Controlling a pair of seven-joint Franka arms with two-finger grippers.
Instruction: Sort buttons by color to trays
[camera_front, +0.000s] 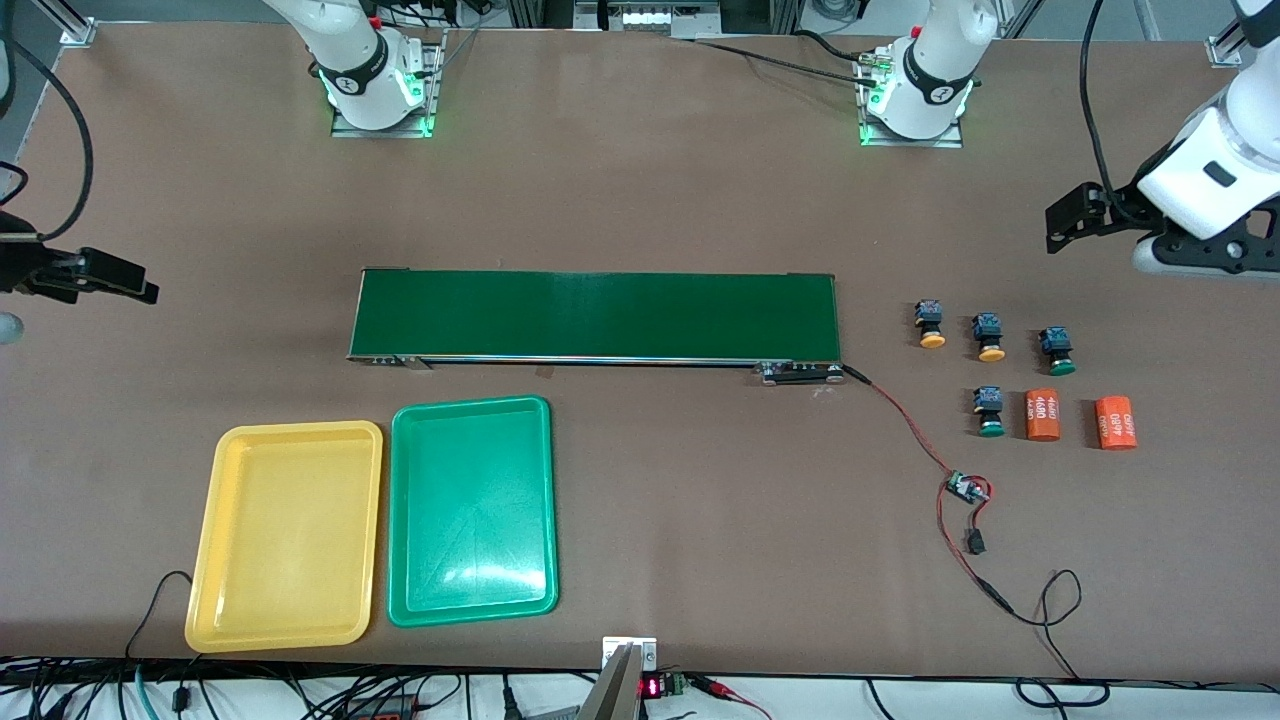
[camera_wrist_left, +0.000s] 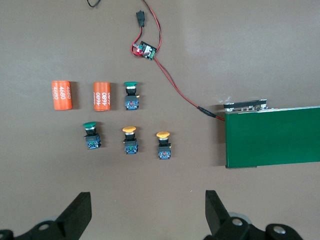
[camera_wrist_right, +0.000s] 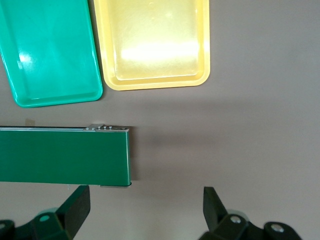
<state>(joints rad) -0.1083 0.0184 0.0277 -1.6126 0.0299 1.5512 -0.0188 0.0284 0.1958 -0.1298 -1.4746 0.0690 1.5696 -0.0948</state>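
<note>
**Sort not begun: both hands open, all four buttons loose**

Left hand (camera_front: 1075, 222) hangs over bare counter (camera_front: 640, 180) at the left arm's end, above the button cluster; fingers spread wide, nothing in them. Right hand (camera_front: 110, 278) hangs over the counter at the right arm's end, just off the belt (camera_front: 595, 315) end; also wide open and empty.

Buttons: two yellow ones (camera_front: 932, 324) (camera_front: 990, 336) and a green one (camera_front: 1056, 349) sit in a row past the belt end. The second green (camera_front: 990, 411) lies nearer the front cam, beside two orange "4680" cylinders (camera_front: 1042, 414) (camera_front: 1115, 422). Yellow tray (camera_front: 288, 535) and green tray (camera_front: 472, 510) lie side by side, empty, nearer the front cam than the belt, well apart from the buttons.

Step in hand, as I judge it: first pick w/ left hand.
- Start w/ an outer button in the row; more room for the fingers.
- Grip across the boxy body, not the round cap, which could slip.
- The lone green sits just beside a cylinder; come straight down so the cylinder isn't knocked.
- Trays are a long reach for the left arm; belt likely the link.

Views: left wrist shows all buttons lying cap toward the wired board (camera_wrist_left: 145, 49), plus gaps betw. them; no trays. Right wrist shows both trays and the belt end, no buttons. Only front shows both ends together.
</note>
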